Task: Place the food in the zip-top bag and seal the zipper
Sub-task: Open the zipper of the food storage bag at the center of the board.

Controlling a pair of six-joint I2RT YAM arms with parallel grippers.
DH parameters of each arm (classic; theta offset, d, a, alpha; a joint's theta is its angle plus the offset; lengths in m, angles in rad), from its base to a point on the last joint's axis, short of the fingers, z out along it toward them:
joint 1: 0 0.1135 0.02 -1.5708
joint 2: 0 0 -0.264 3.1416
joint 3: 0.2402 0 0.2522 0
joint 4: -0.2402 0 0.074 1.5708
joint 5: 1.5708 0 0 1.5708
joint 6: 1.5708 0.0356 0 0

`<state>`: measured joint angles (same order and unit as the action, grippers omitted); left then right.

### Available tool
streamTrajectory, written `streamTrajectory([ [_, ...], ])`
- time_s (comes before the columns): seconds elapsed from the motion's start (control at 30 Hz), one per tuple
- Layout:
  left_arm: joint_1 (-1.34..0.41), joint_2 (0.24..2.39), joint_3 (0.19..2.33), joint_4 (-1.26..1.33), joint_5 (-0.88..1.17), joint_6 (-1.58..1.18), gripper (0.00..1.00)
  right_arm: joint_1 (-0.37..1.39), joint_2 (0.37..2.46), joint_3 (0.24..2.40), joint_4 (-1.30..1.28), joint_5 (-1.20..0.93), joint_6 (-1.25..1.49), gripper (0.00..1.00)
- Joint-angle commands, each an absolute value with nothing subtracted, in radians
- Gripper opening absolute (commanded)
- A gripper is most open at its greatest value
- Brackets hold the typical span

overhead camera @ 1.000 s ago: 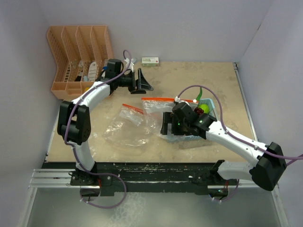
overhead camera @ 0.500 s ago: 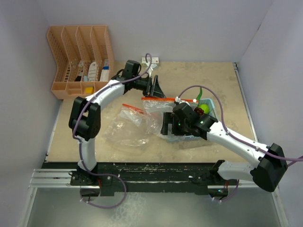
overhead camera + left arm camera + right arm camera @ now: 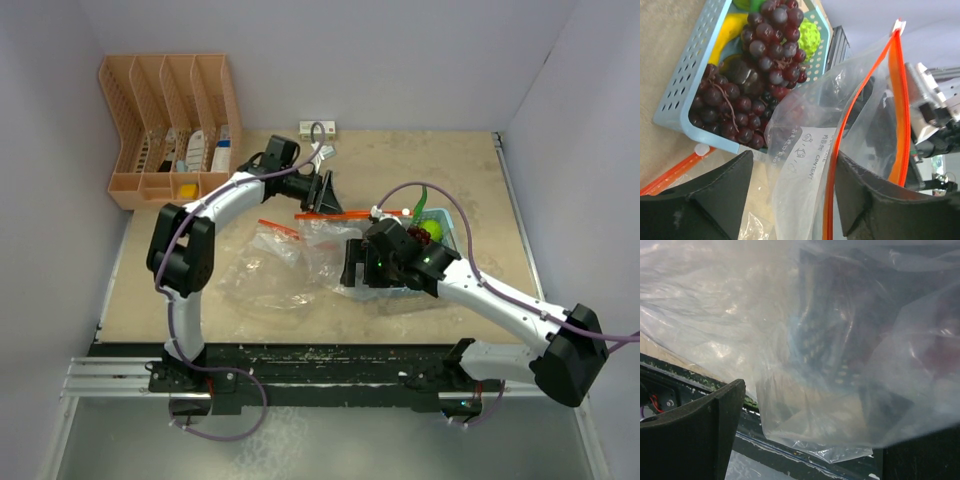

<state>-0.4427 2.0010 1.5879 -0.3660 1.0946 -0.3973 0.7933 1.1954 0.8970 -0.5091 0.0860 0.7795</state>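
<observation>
We see the left claw [image 3: 792, 162] spread fairly wide, with the mouth edge of the clear bag [image 3: 860, 85] standing between its fingers. The orange zipper [image 3: 900, 100] runs just beside one finger, and we cannot tell whether either pad presses it. The right claw [image 3: 810, 425] gapes wide, with plastic draped across it. The grapes [image 3: 765, 45], banana [image 3: 727, 32] and green fruit [image 3: 810, 42] lie in the blue basket [image 3: 680, 95], just beside the bag.

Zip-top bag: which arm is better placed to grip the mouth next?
Left. The left end effector is open with the zipper between its jaws at the zip-top bag mouth. The right end effector sits open beside the basket, facing only the bag's clear wall.
</observation>
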Motion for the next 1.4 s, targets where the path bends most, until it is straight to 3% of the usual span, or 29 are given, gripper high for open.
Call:
streamTrajectory([
  [0.0, -0.461, 1.949, 1.55, -0.387, 1.149, -0.326, 0.61, 0.799, 1.182, 0.898, -0.51, 0.108, 0.781, 0.97],
  [0.13, -0.472, 1.908, 1.507, -0.351, 1.185, -0.351, 0.43, 0.799, 1.178, 0.906, -0.533, 0.134, 0.781, 0.98],
  [0.2, -0.472, 1.875, 1.497, -0.346, 1.18, -0.355, 0.25, 0.799, 1.172, 0.907, -0.536, 0.136, 0.784, 0.98],
  [0.27, -0.471, 1.843, 1.499, -0.363, 1.146, -0.35, 0.0, 0.799, 1.165, 0.913, -0.546, 0.137, 0.786, 0.98],
  [0.57, -0.366, 1.677, 1.515, -0.515, 0.85, -0.328, 0.0, 0.799, 1.105, 1.101, -0.662, 0.25, 0.748, 1.0],
  [0.97, -0.301, 1.385, 1.686, -0.793, 0.071, -0.208, 0.0, 0.798, 1.085, 1.283, -0.7, 0.376, 0.738, 1.0],
  [1.07, -0.313, 1.342, 1.591, -0.762, -0.007, -0.205, 0.0, 0.798, 1.134, 1.289, -0.695, 0.364, 0.759, 1.0],
  [1.2, -0.434, 1.293, 1.332, -0.602, -0.266, -0.294, 0.0, 0.798, 1.184, 1.28, -0.662, 0.383, 0.822, 1.0],
  [1.37, -0.492, 1.251, 1.124, -0.399, -0.203, -0.49, 0.0, 0.798, 1.228, 1.284, -0.533, 0.354, 0.874, 1.0],
])
